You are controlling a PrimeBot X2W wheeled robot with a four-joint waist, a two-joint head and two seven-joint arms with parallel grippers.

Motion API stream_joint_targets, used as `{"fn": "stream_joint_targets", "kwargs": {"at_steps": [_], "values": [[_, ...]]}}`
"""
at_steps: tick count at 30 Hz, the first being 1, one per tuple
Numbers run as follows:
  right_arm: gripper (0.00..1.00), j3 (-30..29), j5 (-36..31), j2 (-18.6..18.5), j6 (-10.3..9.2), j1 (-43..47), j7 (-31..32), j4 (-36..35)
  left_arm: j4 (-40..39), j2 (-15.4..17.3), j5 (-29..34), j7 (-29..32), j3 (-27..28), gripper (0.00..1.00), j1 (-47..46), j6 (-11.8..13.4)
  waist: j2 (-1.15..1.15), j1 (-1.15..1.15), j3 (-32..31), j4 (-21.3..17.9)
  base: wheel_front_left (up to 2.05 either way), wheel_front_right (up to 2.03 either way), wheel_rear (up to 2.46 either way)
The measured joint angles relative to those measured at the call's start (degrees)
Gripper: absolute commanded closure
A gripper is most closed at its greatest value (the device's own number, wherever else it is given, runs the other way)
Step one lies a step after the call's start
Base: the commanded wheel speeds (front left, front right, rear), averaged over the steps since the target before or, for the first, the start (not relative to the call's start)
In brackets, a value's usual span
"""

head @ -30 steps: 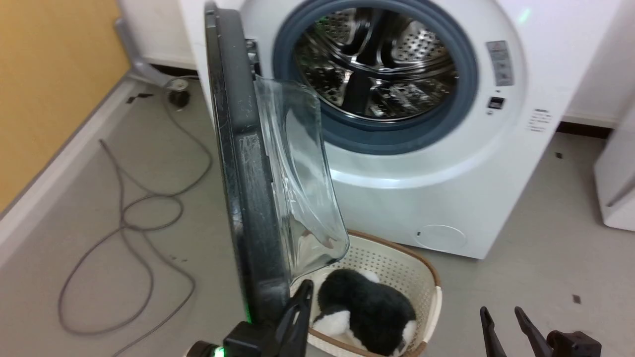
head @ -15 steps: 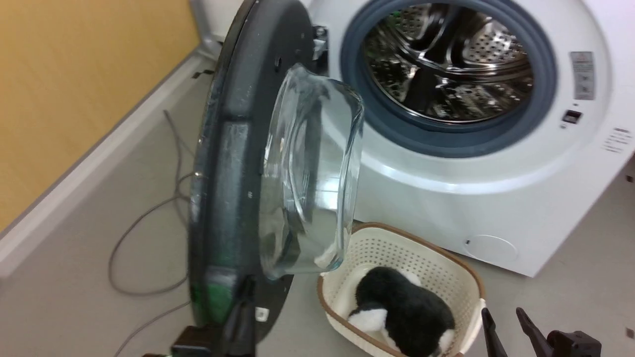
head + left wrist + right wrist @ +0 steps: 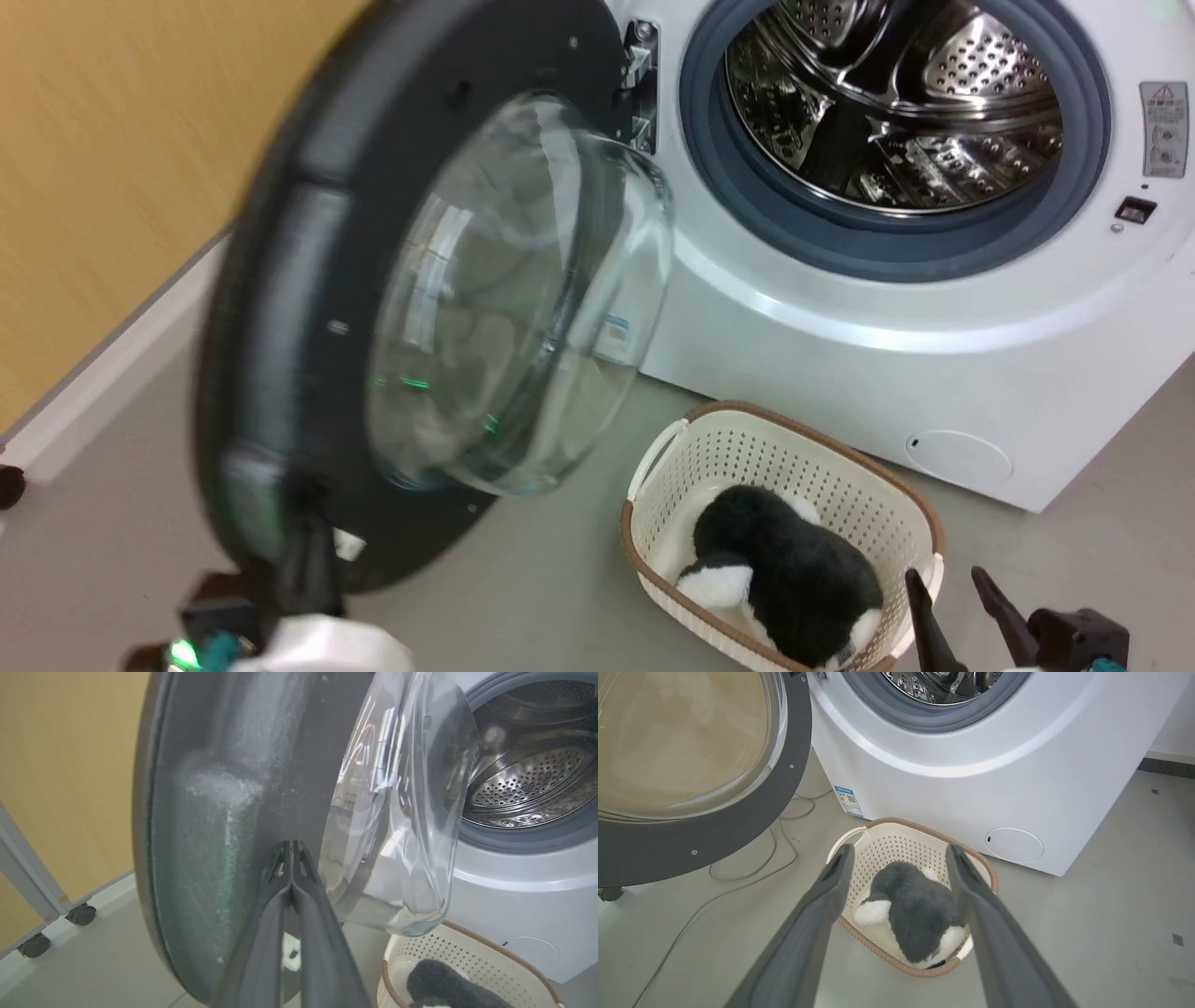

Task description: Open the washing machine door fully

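**Desk:** Where is the door?

**Photographer:** The washing machine door [image 3: 448,308] stands wide open to the left of the washing machine [image 3: 840,317]. It hangs on its hinge [image 3: 639,70] at the left edge of the opening. Its dark inner face and bulging glass bowl are turned toward the head camera. The steel drum [image 3: 896,103] and grey gasket [image 3: 705,140] lie fully exposed.

**Desk:** And the left gripper?

**Photographer:** The left gripper [image 3: 290,847] is closed tight, fingers pressed together with nothing between them. Its tips sit against the door's inner face near the lower rim, just beside the glass bowl.

**Desk:** The right one?

**Photographer:** The right gripper [image 3: 900,851] is spread wide and empty. It hangs above a cream basket [image 3: 747,457] on the floor just in front of the machine. A black-and-white plush toy [image 3: 794,569] lies inside the basket.
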Motion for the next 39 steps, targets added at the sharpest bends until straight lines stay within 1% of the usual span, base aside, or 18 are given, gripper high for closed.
{"fn": "stream_joint_targets", "kwargs": {"at_steps": [6, 12, 18, 22, 24, 26, 28, 30, 32, 35, 36, 37, 38, 39], "values": [[0.0, -0.3, -0.5, 0.0, 0.0, -0.7, 1.1, -1.0, 9.0, 1.4, -4.1, -3.7, 6.2, 1.0, -6.5, -2.3, 0.0, 0.0, 1.9, -0.7, 0.0, 0.0, 0.0], [0.0, -0.6, -1.1, 0.0, 0.0, -1.8, 1.9, -1.6, 18.4, 2.9, -7.5, -5.8, 10.8, 1.0, -13.9, -6.3, 0.0, 0.0, 3.5, -1.9, 0.0, 0.0, 0.0], [0.0, -0.8, -1.5, 0.0, 0.0, -2.1, 2.3, -2.2, 27.2, 4.6, -9.2, -6.6, 15.1, 1.0, -20.2, -10.1, 0.0, 0.0, 4.9, -3.1, 0.0, 0.0, 0.0], [0.0, -0.9, -1.8, 0.0, 0.0, -3.0, 2.5, -2.3, 32.7, 5.8, -9.2, -6.7, 17.9, 1.0, -24.1, -13.2, 0.0, 0.0, 5.8, -3.6, 0.0, 0.0, 0.0], [0.0, -0.9, -2.0, 0.0, 0.0, -3.1, 2.5, -2.3, 34.1, 5.9, -8.5, -6.8, 19.3, 1.0, -25.4, -13.7, 0.0, 0.0, 6.0, -3.8, 0.0, 0.0, 0.0], [0.0, -0.9, -2.0, 0.0, 0.0, -3.2, 2.5, -2.3, 35.9, 6.0, -7.8, -6.8, 20.7, 1.0, -26.4, -15.2, 0.0, 0.0, 6.2, -3.9, 0.0, 0.0, 0.0], [0.0, -0.8, -2.0, 0.0, 0.0, -3.2, 2.5, -2.3, 37.2, 5.8, -6.7, -6.8, 21.7, 1.0, -27.1, -16.1, 0.0, 0.0, 6.2, -4.1, 0.0, 0.0, 0.0], [0.0, -0.7, -2.0, 0.0, 0.0, -3.2, 2.4, -2.1, 37.2, 5.2, -5.3, -6.8, 22.6, 1.0, -27.0, -16.1, 0.0, 0.0, 5.8, -4.2, 0.0, 0.0, 0.0], [0.0, -0.5, -2.0, 0.0, 0.0, -3.2, 2.2, -1.7, 37.2, 4.5, -4.1, -6.8, 23.6, 1.0, -26.9, -16.6, 0.0, 0.0, 5.4, -4.4, 0.0, 0.0, 0.0], [0.0, -0.2, -1.4, 0.0, 0.0, -3.2, 1.5, -0.8, 35.2, 2.9, -2.2, -6.8, 24.7, 1.0, -24.5, -16.6, 0.0, 0.0, 4.2, -4.7, 0.0, 0.0, 0.0], [0.0, -0.2, -1.3, 0.0, 0.0, -3.2, 1.2, -0.6, 34.7, 2.4, -1.7, -6.8, 25.0, 0.93, -23.4, -16.6, 0.0, 0.0, 3.8, -4.8, 0.0, 0.0, 0.0], [0.0, -0.2, -1.1, 0.0, 0.0, -3.1, 1.0, -0.3, 33.9, 1.9, -1.0, -6.8, 25.2, 0.6, -21.9, -16.6, 0.0, 0.0, 3.3, -4.9, 0.0, 0.0, 0.0], [0.0, 0.0, -0.8, 0.0, 0.0, -3.1, 0.9, 0.0, 33.1, 1.5, -0.5, -6.8, 25.3, 0.18, -20.5, -16.6, 0.0, 0.0, 2.8, -5.0, 0.0, 0.0, 0.0], [0.0, 0.1, -0.8, 0.0, 0.0, -3.1, 0.7, 0.3, 32.0, 0.8, 0.0, -6.8, 25.4, 0.0, -18.9, -16.7, 0.0, 0.0, 2.3, -5.1, 0.0, 0.0, 0.0]]}}
